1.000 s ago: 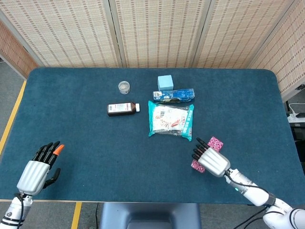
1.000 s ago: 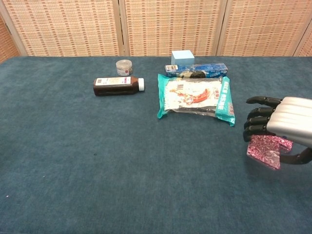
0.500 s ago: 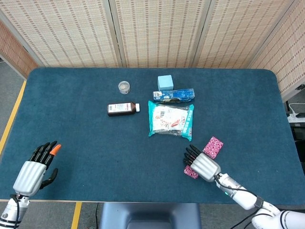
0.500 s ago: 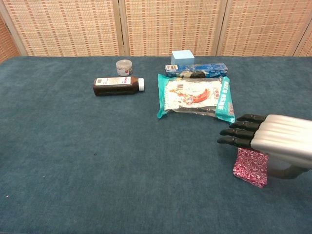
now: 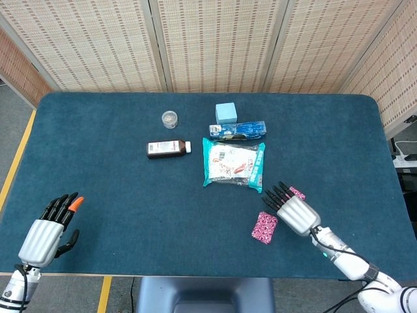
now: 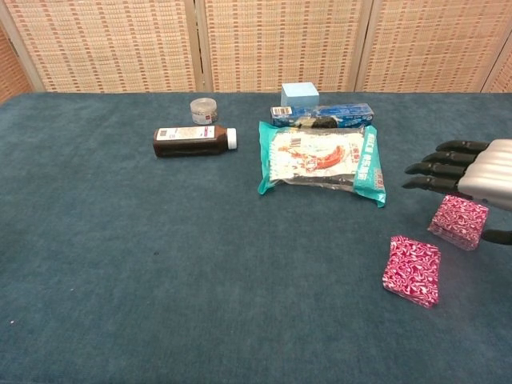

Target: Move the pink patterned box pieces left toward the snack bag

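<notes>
One pink patterned box piece (image 5: 264,227) (image 6: 412,270) lies flat on the table, below and right of the snack bag (image 5: 234,163) (image 6: 322,160). A second pink piece (image 5: 297,193) (image 6: 458,222) lies further right, mostly covered in the head view by my right hand (image 5: 293,210) (image 6: 472,172). That hand hovers over the second piece with its fingers stretched out and holds nothing. My left hand (image 5: 51,226) stays at the front left corner of the table, fingers apart and empty; one of its fingertips (image 5: 78,204) is orange.
Behind the snack bag lie a blue carton (image 5: 237,130) (image 6: 322,115) and a pale blue cube (image 5: 226,112) (image 6: 300,95). A brown bottle (image 5: 168,149) (image 6: 194,142) lies on its side to the left, with a small round jar (image 5: 169,119) (image 6: 204,110) behind it.
My right hand has left the first pink piece lying on the table and moved right and back, over the second piece. The left hand has barely moved.
</notes>
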You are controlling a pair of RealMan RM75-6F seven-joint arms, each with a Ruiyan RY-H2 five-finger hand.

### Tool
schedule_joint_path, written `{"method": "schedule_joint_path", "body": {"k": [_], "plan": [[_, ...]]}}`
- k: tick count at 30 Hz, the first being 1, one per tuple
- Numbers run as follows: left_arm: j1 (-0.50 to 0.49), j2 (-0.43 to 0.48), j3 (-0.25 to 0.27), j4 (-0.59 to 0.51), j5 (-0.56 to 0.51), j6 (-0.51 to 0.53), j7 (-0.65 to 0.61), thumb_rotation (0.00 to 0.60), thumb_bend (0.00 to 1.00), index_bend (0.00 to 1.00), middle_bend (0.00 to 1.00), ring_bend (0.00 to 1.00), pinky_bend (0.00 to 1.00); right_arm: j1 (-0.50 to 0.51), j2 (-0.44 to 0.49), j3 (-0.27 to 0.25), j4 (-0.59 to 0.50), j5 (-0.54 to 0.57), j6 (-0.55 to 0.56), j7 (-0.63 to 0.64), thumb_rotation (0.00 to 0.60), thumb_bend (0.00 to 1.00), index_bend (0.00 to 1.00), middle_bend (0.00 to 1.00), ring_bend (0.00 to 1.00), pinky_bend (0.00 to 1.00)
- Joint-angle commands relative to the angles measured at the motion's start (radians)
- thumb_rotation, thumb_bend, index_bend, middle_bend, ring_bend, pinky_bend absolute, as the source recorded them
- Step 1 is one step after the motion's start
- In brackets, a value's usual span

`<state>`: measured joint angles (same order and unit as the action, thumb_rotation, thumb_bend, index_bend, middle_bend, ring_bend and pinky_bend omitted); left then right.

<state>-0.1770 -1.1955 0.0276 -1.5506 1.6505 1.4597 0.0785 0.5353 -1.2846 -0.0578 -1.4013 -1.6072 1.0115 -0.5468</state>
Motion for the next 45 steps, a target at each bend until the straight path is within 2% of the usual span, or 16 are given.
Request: {"method": "schedule_joint_path", "body": {"k": [1,9,16,20,29,45], "plan": [[-0.002,-0.004,0.0,-0.004,0.001,-0.005,0.01,0.6,0.48,0.0,0.0,0.0,0.12,0.001,0.009,0.004,0.059,0.017,-0.018,0.034,0.6,0.21,0.0,0.0,0.0,0.0],[-0.003,-0.015,0.001,-0.005,-0.001,-0.012,0.034,0.6,0.48,0.0,0.0,0.0,0.12,0.003,-0.029,-0.011,0.191,0.025,-0.055,0.117,0.6,0.21,0.0,0.0,0.0,0.0],[-0.007,-0.016,0.0,-0.006,-0.008,-0.023,0.037,0.6,0.48,0.0,0.0,0.0,0.12,0.011,-0.085,-0.013,0.267,0.0,-0.039,0.225,0.6,0.21,0.02,0.08,0.0,0.0],[-0.007,-0.015,-0.001,-0.005,-0.009,-0.021,0.032,0.6,0.48,0.0,0.0,0.0,0.12,0.016,-0.104,-0.021,0.288,-0.019,-0.033,0.275,0.6,0.21,0.06,0.13,0.0,0.0],[-0.007,-0.013,0.0,-0.005,-0.008,-0.022,0.032,0.6,0.48,0.0,0.0,0.0,0.12,0.021,-0.126,-0.022,0.316,-0.034,-0.016,0.278,0.6,0.21,0.15,0.19,0.0,0.0],[-0.008,-0.013,0.0,-0.005,-0.01,-0.023,0.031,0.6,0.48,0.0,0.0,0.0,0.12,0.023,-0.142,-0.019,0.325,-0.032,-0.01,0.257,0.6,0.21,0.23,0.24,0.03,0.0]]}}
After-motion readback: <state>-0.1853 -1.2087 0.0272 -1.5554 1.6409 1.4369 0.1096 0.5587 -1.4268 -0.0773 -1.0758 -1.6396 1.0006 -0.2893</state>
